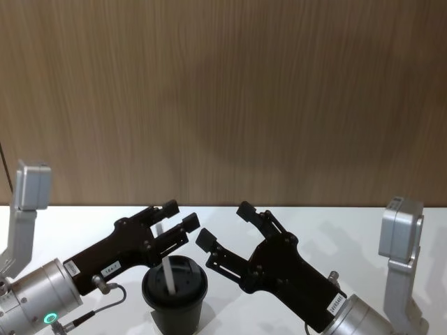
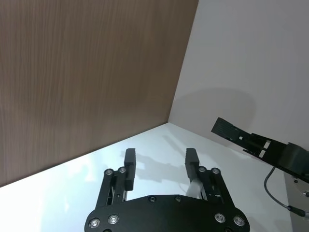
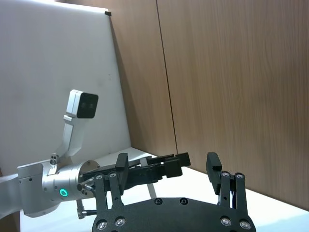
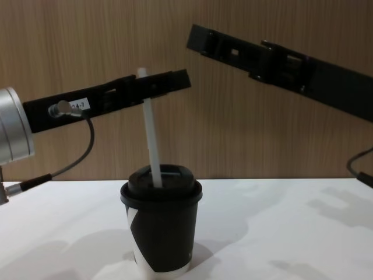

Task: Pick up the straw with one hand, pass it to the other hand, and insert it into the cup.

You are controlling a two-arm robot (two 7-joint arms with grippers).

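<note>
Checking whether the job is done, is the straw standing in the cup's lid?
Yes, in the chest view the straw rises from the lid of the cup, with its top passing behind the left hand.

A wood-grain wall point(image 1: 223, 98) runs right across the back, brown with fine vertical streaks, and soft shadows darken its middle; below it the white desk point(image 1: 314, 223) meets the panelling in a straight line, its surface smooth and lightly glossy, catching pale reflections and grey shadows; from the left wrist view a plain white wall point(image 2: 251, 63) joins the wood at a corner; from the right wrist view a white panel point(image 3: 58, 72) stands against the wood, vertical seams dividing the brown boards; light is even and soft.
</note>
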